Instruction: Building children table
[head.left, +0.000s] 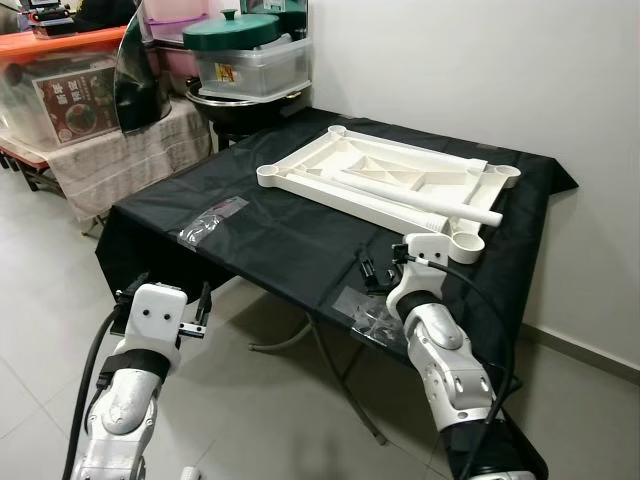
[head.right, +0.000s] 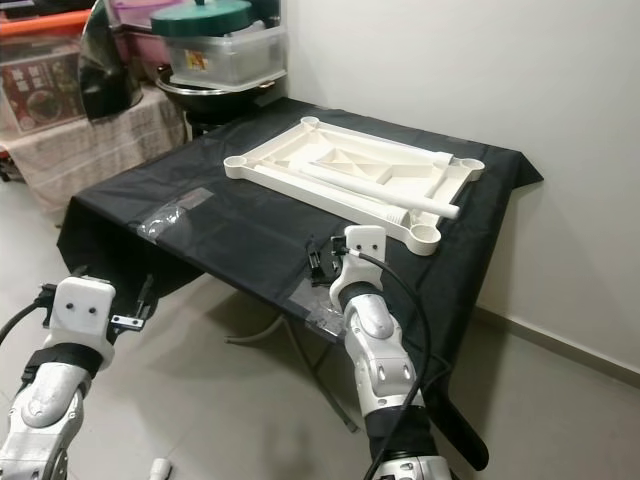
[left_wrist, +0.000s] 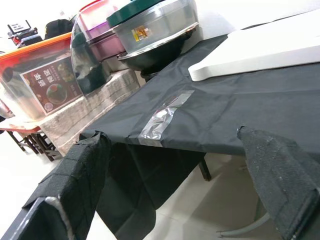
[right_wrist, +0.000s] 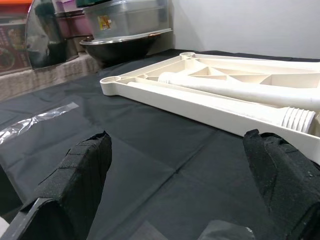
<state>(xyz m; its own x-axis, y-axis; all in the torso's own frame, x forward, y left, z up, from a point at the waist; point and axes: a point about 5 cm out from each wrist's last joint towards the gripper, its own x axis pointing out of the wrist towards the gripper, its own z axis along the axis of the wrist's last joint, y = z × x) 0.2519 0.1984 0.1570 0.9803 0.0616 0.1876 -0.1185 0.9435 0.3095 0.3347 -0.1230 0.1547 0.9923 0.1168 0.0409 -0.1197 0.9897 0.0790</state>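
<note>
Toward the counter's (head.left: 300, 240) far edge lies the upturned white tabletop (head.left: 390, 180), a leg (head.left: 420, 196) across it. Right claw (right_wrist: 180, 165) hovers released above the near edge; left claw (left_wrist: 175, 175) released in front of it.

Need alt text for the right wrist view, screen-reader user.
A white plastic tabletop lies upside down on a black cloth, with a white table leg resting along its ribbed underside. The right gripper hovers low over the cloth in front of it, jaws wide open and holding nothing. A clear plastic bag lies off to one side.
</note>
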